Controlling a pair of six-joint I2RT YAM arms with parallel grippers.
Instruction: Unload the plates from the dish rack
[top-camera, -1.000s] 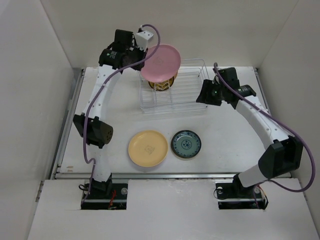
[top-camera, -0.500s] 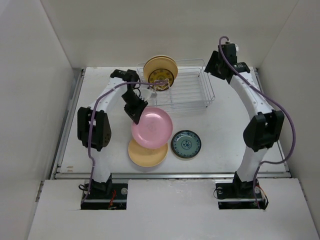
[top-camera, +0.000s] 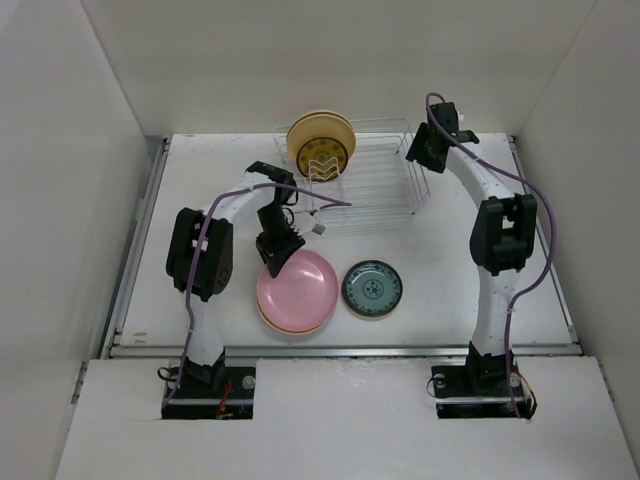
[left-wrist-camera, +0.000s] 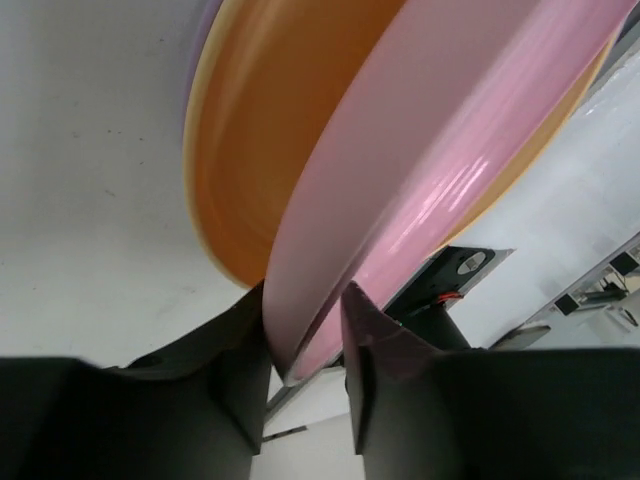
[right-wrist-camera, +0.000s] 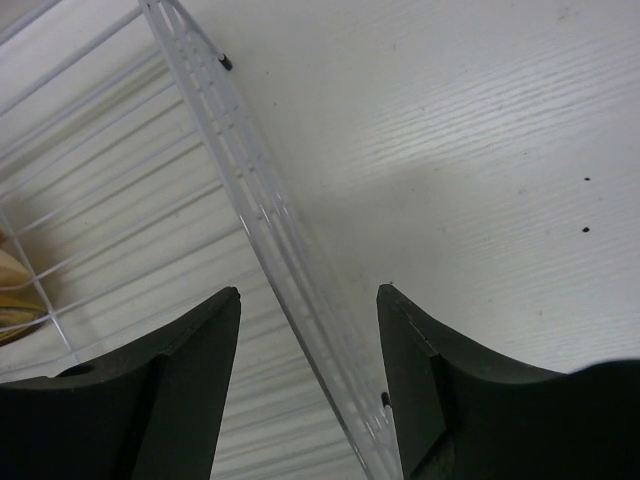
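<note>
My left gripper is shut on the far rim of the pink plate, which lies tilted on top of the yellow-tan plate at the table's front. In the left wrist view the pink plate's rim sits between my fingers, over the yellow-tan plate. The dark teal plate lies flat to the right. The wire dish rack holds a cream plate and an amber-brown patterned plate upright at its left end. My right gripper is open, its jaws astride the rack's right rim.
White walls close in the table on the left, back and right. A metal rail runs along the table's front edge. The left arm's purple cable drapes across the rack's front left corner.
My left arm has carried the pink plate from above the rack down onto the yellow-tan plate. My right arm has swung to the rack's far right corner.
</note>
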